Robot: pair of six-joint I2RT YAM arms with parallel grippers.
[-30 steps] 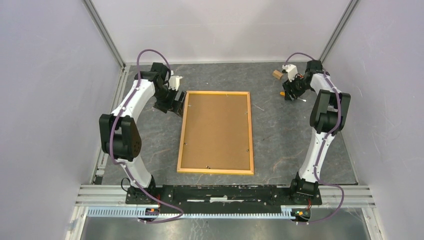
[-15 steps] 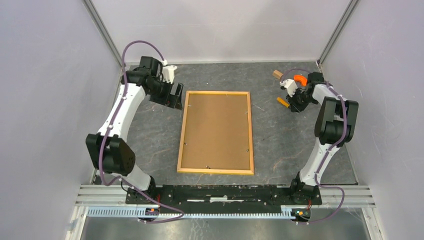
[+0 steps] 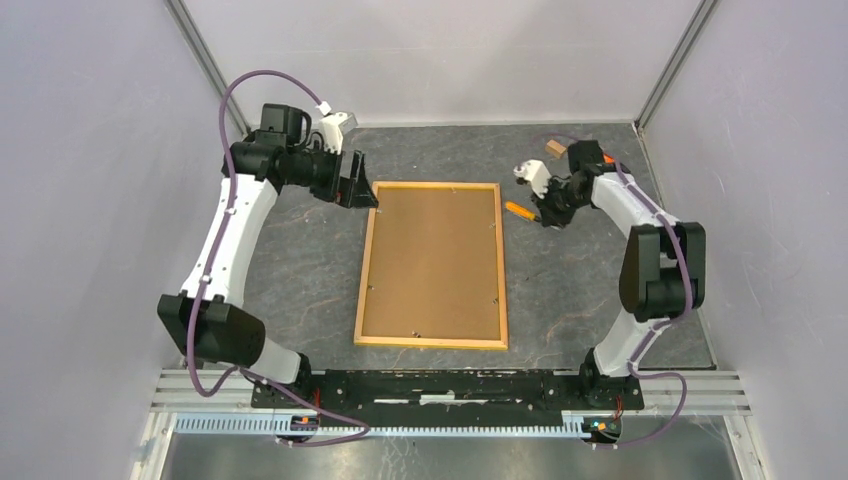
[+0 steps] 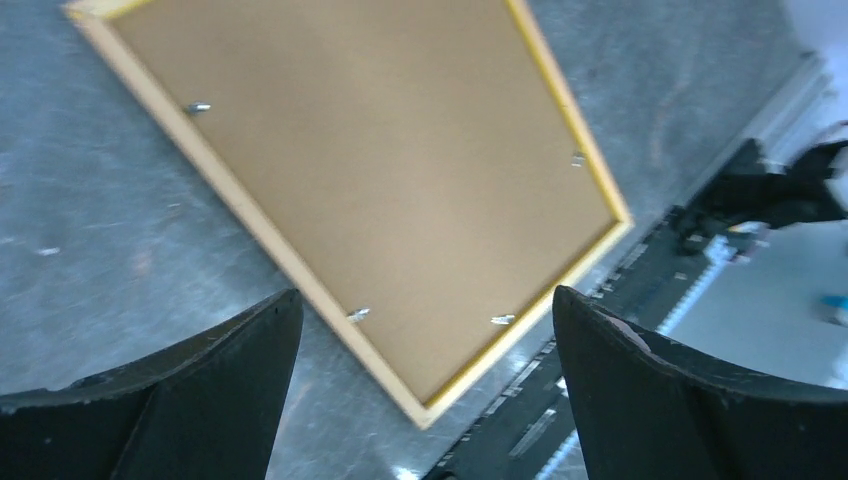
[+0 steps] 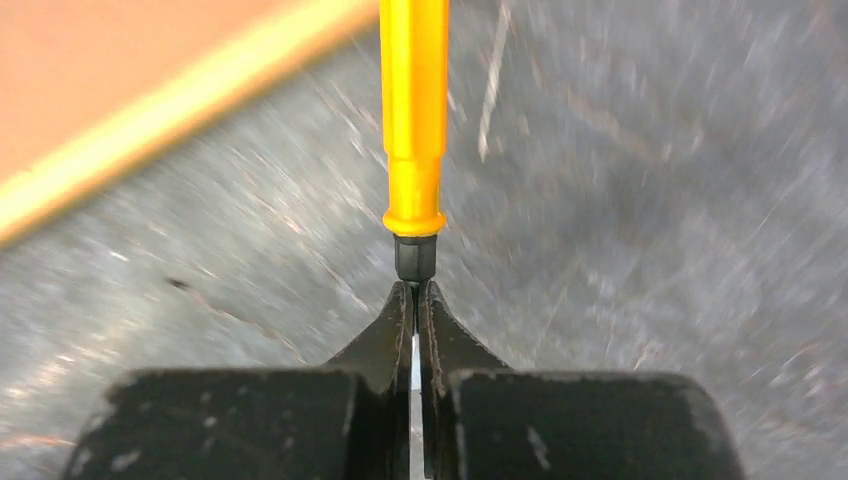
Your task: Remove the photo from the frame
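Left hand (image 4: 425,300) gapes empty, one flat board-backed frame (image 4: 380,170) ahead; right hand (image 5: 415,288) pinches one orange-handled screwdriver by its shaft.

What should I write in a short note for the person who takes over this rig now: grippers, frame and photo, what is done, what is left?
The left gripper is open and empty, hovering by the far left corner of the frame.
The right gripper is shut on the thin end of an orange tool, just right of the frame's far right corner.
The frame lies flat on the table, back up, with the backing board in place and clips along its edges.
The photo is not visible.
Done: tool in hand.
Left: free the clips, lift the board, take out the photo.
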